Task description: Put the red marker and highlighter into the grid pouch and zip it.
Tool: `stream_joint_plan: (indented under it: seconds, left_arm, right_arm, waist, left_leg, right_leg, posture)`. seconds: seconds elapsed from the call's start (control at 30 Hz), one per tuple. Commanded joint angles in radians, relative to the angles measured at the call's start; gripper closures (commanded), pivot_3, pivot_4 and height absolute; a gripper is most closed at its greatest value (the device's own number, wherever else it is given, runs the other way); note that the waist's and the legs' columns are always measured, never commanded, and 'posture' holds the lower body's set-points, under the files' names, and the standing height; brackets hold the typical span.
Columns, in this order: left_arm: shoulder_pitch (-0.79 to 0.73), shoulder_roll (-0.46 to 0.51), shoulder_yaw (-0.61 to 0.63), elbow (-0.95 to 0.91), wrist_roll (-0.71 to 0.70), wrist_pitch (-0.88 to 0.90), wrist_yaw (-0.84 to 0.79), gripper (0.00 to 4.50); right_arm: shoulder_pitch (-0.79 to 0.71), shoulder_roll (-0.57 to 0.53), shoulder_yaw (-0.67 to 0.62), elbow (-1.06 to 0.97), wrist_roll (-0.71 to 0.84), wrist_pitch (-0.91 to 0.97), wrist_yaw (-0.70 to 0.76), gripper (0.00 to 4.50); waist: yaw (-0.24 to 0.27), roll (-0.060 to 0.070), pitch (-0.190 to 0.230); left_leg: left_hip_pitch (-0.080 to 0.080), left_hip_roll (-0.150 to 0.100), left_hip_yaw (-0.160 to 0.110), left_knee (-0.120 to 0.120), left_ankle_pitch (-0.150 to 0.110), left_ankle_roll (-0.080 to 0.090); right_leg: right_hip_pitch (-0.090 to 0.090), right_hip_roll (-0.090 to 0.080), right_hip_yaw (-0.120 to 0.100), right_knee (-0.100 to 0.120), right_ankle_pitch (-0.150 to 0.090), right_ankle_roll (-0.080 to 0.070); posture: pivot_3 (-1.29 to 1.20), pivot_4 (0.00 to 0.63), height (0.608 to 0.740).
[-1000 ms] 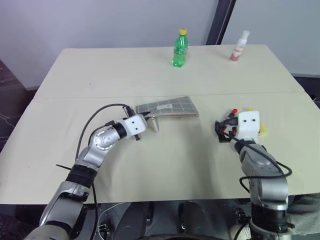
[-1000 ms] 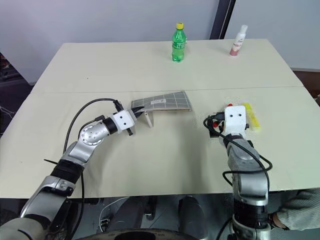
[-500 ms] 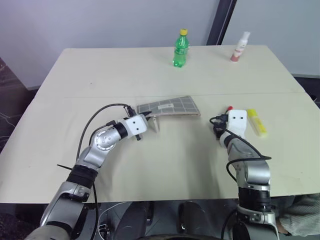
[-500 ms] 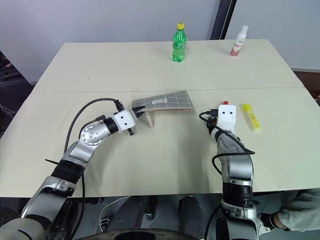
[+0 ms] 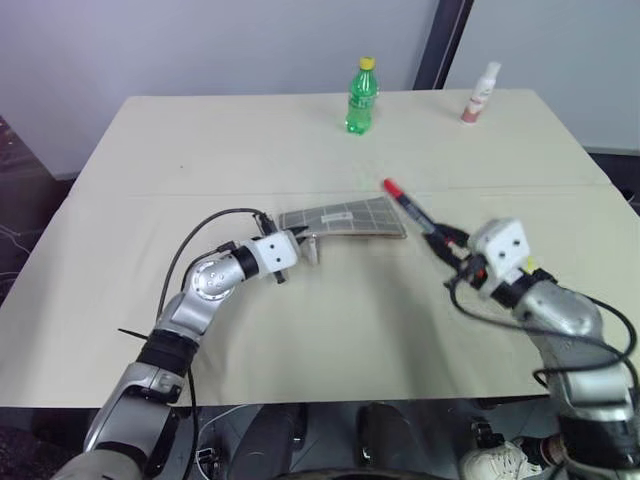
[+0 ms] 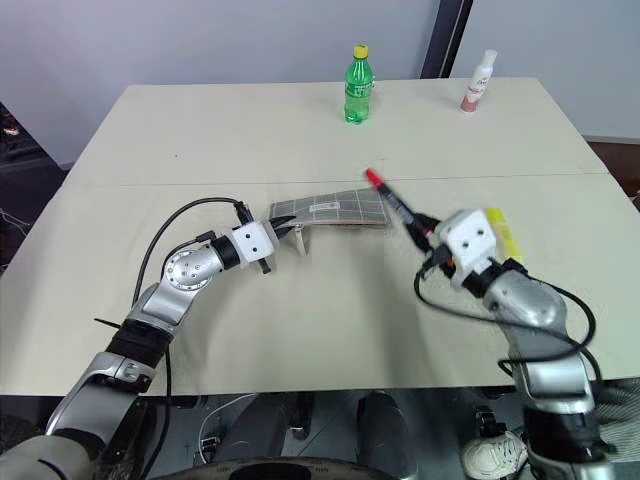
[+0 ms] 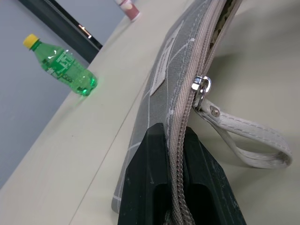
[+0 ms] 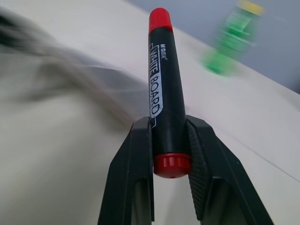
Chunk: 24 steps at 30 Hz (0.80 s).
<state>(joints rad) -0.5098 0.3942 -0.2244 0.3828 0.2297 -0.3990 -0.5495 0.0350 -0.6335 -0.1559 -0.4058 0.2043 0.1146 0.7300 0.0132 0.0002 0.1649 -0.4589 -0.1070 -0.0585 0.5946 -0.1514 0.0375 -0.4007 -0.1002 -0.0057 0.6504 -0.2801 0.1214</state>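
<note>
Now you have a beige table (image 5: 300, 340) under a grey wall; mid-frame, the left gripper (image 7: 176, 145) pinches the grid pouch (image 5: 345, 217), the right gripper (image 8: 168, 140) clamps the black, red-capped marker (image 8: 161, 89), and the yellow highlighter (image 6: 500, 232) lies right of centre.

The grid pouch (image 7: 165, 89) is matt grey woven cloth with a ribbed zipper tape pinched between the left gripper's (image 7: 174, 140) smooth black plastic fingers. Just beyond them hangs a shiny metal zipper pull (image 7: 200, 89) on a stitched leather-like strap (image 7: 248, 138). The red marker (image 8: 164, 101) is glossy plastic between the right gripper's (image 8: 169, 140) matt fingers.
</note>
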Motion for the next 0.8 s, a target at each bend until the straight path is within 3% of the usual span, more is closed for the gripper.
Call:
stream_joint_plan:
  seconds: [0.03, 0.37, 0.8]
  left_arm:
    - [-0.032, -0.001, 0.000, 0.005, -0.013, -0.020, -0.003, 4.50]
    - [-0.037, -0.011, -0.007, 0.007, -0.010, -0.034, -0.013, 4.50]
    - [-0.030, -0.017, -0.024, -0.014, -0.005, -0.032, -0.022, 4.50]
  right_arm:
    - [0.029, -0.061, 0.005, 0.003, -0.052, -0.158, 0.067, 4.09]
    - [-0.019, -0.107, 0.023, 0.196, -0.226, -0.305, -0.010, 4.09]
    - [-0.088, -0.119, 0.052, 0.254, -0.317, -0.305, -0.041, 4.09]
  waist:
    - [0.000, 0.000, 0.000]
    - [0.002, 0.000, 0.000]
    - [0.001, 0.000, 0.000]
  left_leg:
    - [0.000, 0.000, 0.000, 0.001, 0.000, 0.000]
    - [0.001, 0.000, 0.000, 0.000, 0.000, 0.000]
    - [0.001, -0.001, 0.000, 0.001, 0.000, 0.000]
  right_leg:
    - [0.001, 0.000, 0.000, -0.001, 0.000, 0.000]
    - [0.003, -0.001, 0.000, -0.003, 0.000, 0.000]
    - [0.003, -0.001, 0.000, -0.003, 0.000, 0.000]
  posture:
    - [0.00, 0.150, 0.740]
    - [0.00, 0.150, 0.740]
    - [0.00, 0.150, 0.740]
